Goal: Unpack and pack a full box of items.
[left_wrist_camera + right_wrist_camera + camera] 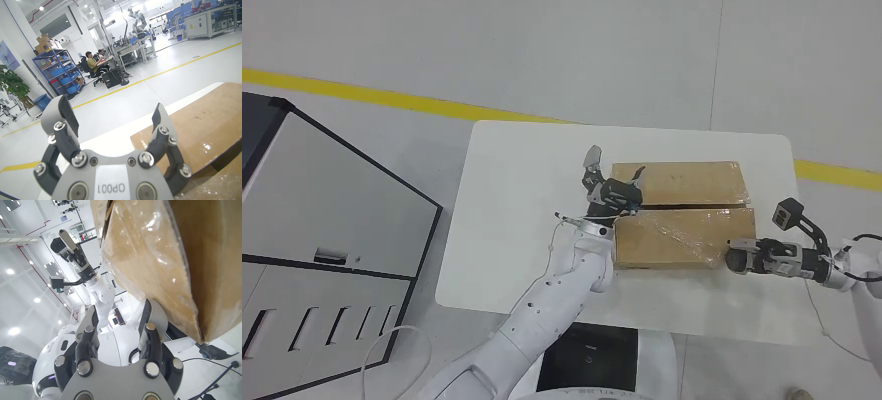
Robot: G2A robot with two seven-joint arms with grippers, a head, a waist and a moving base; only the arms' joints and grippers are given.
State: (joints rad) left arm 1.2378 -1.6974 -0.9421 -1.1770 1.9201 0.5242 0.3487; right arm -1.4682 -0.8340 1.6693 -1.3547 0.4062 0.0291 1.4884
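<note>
A brown cardboard box (679, 215) lies on the white table (512, 240) with its two top flaps closed and clear tape shining along its edges. My left gripper (614, 170) hovers at the box's left end, open and holding nothing, one finger over the flap's corner. In the left wrist view, the left gripper (113, 117) stands open beside the box (198, 123). My right gripper (733, 258) is at the box's near right corner. In the right wrist view, the right gripper (120, 317) is open, one finger (146, 313) close against the taped box (151, 256).
The table's left half, left of the box, is bare. A dark-framed grey cabinet (322, 200) stands on the floor to the left of the table. A yellow floor line (392, 98) runs behind the table. The other arm's gripper (70, 245) shows farther off.
</note>
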